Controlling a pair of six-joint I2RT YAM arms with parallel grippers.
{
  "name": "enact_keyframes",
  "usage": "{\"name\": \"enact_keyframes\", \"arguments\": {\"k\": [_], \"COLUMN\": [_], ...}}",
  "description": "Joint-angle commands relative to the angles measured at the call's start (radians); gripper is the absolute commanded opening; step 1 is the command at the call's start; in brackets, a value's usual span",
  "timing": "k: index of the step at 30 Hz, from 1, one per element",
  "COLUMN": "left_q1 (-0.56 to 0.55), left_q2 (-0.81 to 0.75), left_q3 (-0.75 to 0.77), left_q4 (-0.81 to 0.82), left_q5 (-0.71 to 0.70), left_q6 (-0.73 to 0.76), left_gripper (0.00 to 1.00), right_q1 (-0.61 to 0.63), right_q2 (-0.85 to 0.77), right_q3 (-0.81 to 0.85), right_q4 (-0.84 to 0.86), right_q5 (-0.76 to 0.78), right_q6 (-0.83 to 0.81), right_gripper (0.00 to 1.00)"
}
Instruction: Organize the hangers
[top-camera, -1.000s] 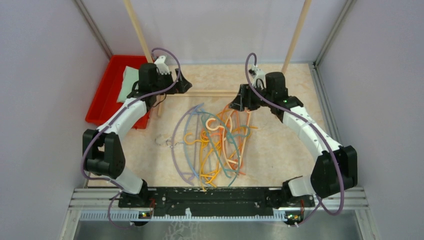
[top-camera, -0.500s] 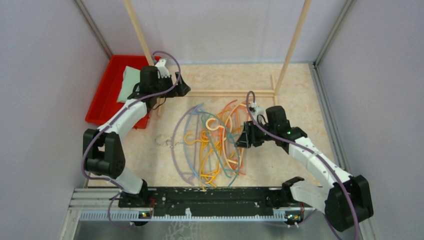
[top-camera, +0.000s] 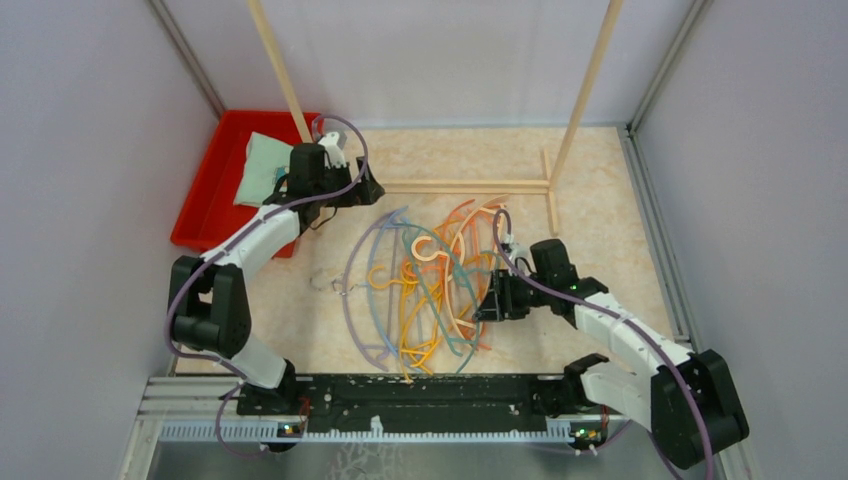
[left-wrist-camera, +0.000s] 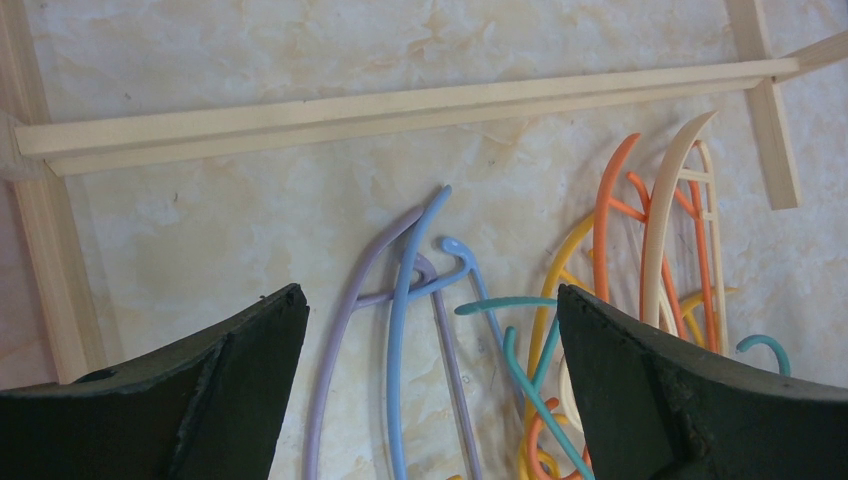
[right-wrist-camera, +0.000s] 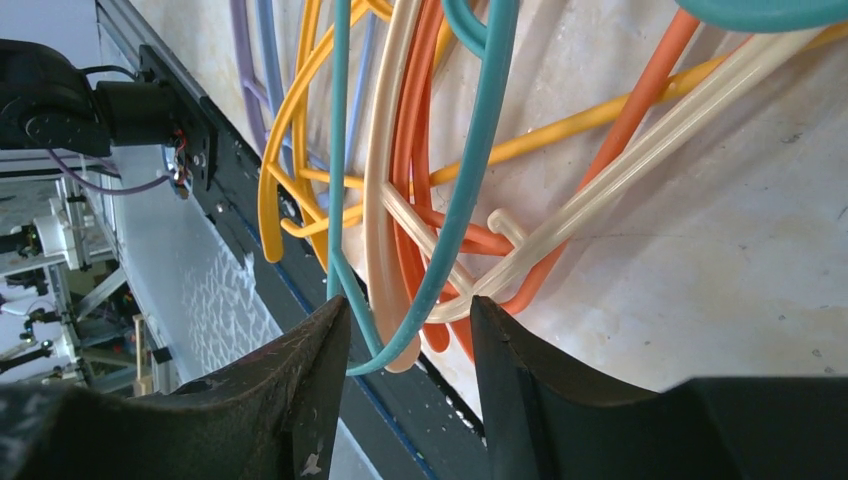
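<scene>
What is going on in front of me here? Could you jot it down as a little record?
setting: marbled table, two robot arms
hangers: coloured, lying tangled in one pile near the wooden frame
left fingers: wide open, empty, over the pile's far end
right fingers: either side of a teal hanger and a beige hanger; grip unclear
side: red tray holding a pale green cloth

bright, even overhead light on the pale worktop (top-camera: 600, 200); the hangers (left-wrist-camera: 400, 330) cast only faint, soft shadows. wrist views are sharp, their near black jaws slightly soft.
</scene>
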Motion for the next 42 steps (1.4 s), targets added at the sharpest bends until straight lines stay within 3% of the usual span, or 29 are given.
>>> {"name": "enact_keyframes", "arguments": {"k": [1,15,23,26,33,38,42], "left_q1": [-0.006,-0.006,-0.005,-0.006,-0.006,-0.006,-0.005], "left_q2": [-0.015,-0.031,-0.035,-0.048,-0.077,-0.102,-0.13], "left_q3": [-0.025,-0.054,-0.072,-0.074,-0.076,-0.087,-0.094], "left_q4": [0.012,-0.009,-0.006,-0.006,0.011,0.024,0.007], "left_q5": [-0.028,-0.059,-0.053,-0.053,-0.046,-0.044,-0.064], "left_q6": [-0.002,0.031,0.031,0.034,0.015,0.003,0.033], "left_gripper": [0.99,0.99,0.99,0.99,0.99,0.99,0.99], "right_q1": [0.011,0.042,0.091,0.094,0.094,0.096,0.096], "right_q2": [0.057,0.124,0.145,0.109,0.03,0.057,0.115], "right_q3": [0.0,-0.046,-0.054,0.012,0.277,0.32,0.3], "right_q4": [0.119,0.276,0.326,0.177,-0.169,-0.212,-0.178], "right_q5": [-0.041,-0.073,-0.068,-0.011,0.194,0.411,0.42], "right_q6": [0.01,0.094,0.138,0.099,-0.03,-0.047,-0.05], "right_gripper": [0.48,0.4,0.12,0.0,0.0,0.0,0.0]}}
